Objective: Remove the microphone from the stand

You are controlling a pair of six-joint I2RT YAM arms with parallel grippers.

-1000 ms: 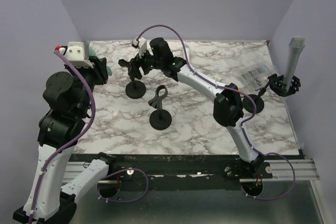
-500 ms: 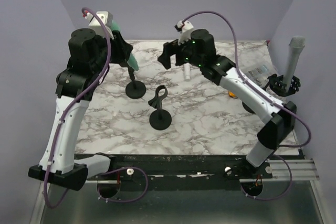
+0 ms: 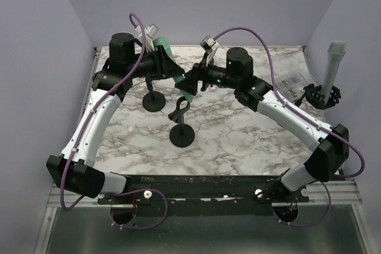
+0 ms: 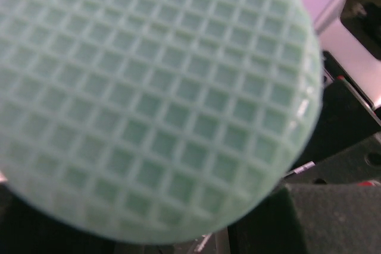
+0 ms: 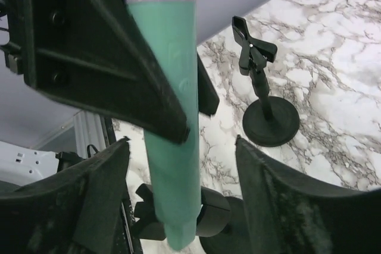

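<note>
Upright microphone (image 5: 172, 117), frame centre
Clenched by the left gripper (image 3: 162, 65); flanked, untouched, by the right gripper's (image 5: 178, 144) released jaws.

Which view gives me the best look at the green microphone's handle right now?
Right wrist: the green microphone runs down mid-frame, handle and label visible, left fingers clamped on it. Left wrist shows only its grille, filling the frame. Top external shows just a green sliver between the arms.

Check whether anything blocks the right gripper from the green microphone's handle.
Nothing visible does: the lower handle of the microphone shows bare inside the open right gripper. The left gripper clamps it higher up.
</note>
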